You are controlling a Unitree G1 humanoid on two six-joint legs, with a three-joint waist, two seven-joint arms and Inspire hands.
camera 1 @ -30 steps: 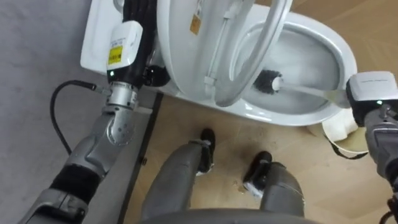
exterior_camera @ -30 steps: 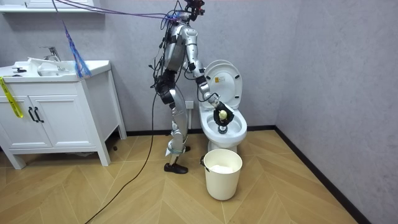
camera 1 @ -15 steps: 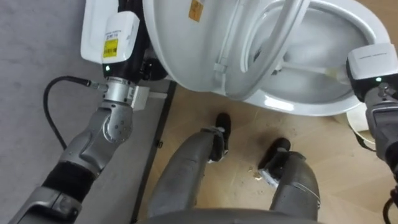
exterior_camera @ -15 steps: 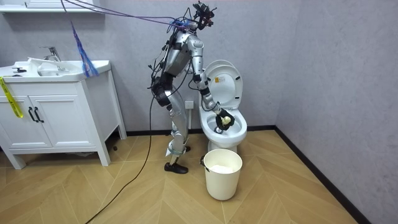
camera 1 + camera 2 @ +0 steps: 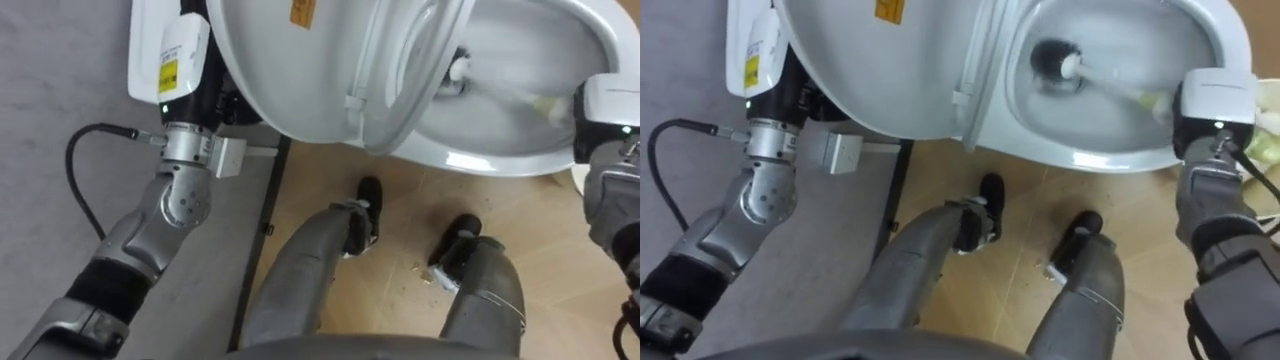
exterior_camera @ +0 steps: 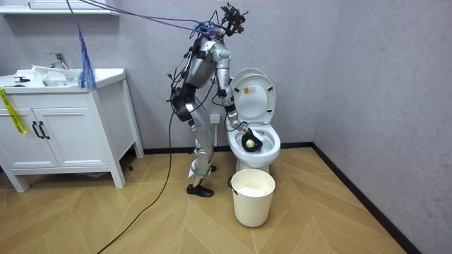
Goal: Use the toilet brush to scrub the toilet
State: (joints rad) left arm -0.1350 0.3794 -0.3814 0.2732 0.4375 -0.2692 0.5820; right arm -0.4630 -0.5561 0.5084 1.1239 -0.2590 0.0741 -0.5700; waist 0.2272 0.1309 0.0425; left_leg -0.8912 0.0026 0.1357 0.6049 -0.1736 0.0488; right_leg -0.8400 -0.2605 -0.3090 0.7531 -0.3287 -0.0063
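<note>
Here the left hand (image 5: 205, 92) reaches up behind the raised toilet lid (image 5: 870, 60); whether it grips anything I cannot tell. Rightward, the toilet brush (image 5: 1050, 58) has its dark head down inside the toilet bowl (image 5: 1110, 158), its handle slanting to the right hand (image 5: 1212, 100), which is clenched round it.
</note>
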